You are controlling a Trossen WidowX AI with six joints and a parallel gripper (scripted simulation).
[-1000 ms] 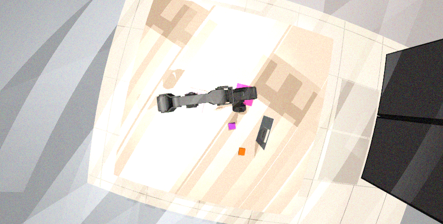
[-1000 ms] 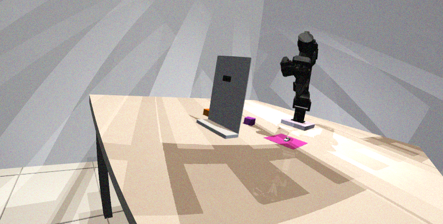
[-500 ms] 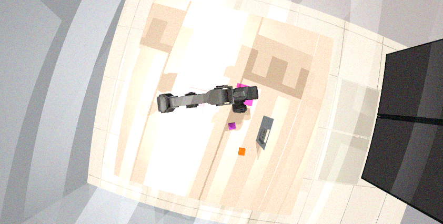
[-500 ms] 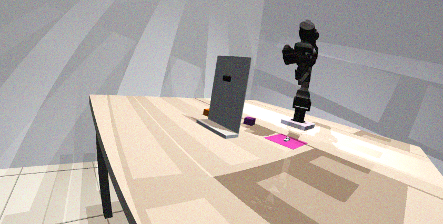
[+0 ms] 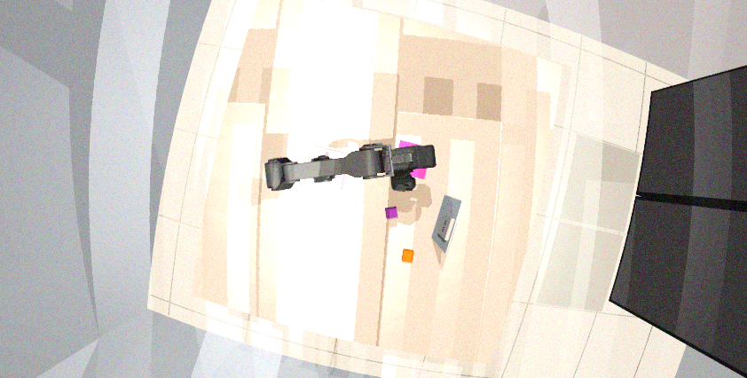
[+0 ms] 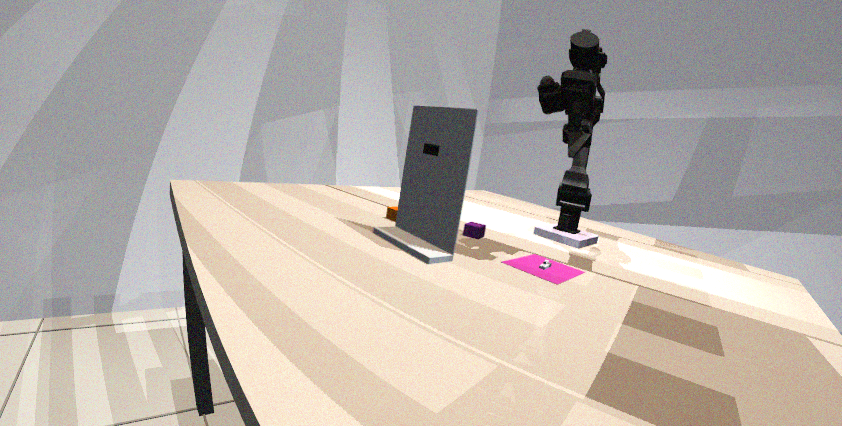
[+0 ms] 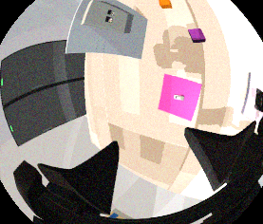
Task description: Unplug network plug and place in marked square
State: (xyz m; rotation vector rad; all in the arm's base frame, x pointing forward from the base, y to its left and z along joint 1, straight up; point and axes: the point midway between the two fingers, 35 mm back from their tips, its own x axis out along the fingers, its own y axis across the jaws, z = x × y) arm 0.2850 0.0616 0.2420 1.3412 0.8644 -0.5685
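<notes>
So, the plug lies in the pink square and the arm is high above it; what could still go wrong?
Little seems left to fail. The plug rests inside the pink square, but it is small and light, so a low pass of the open gripper could knock it out. Also, a careless retreat sideways might hit the gray panel or the purple block nearby.

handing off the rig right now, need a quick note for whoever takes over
End effector: open, holding nothing, raised high above the table with the arm upright.
Plug: lying on the table inside the pink marked square, apart from the end effector.
Panel: upright on its base; socket is empty.
Purple block and orange block sit near the panel.
Done: plug unlocked, pulled out, placed in the square, released.
Left: as far as the views show, only confirming the arm touches nothing.
</notes>
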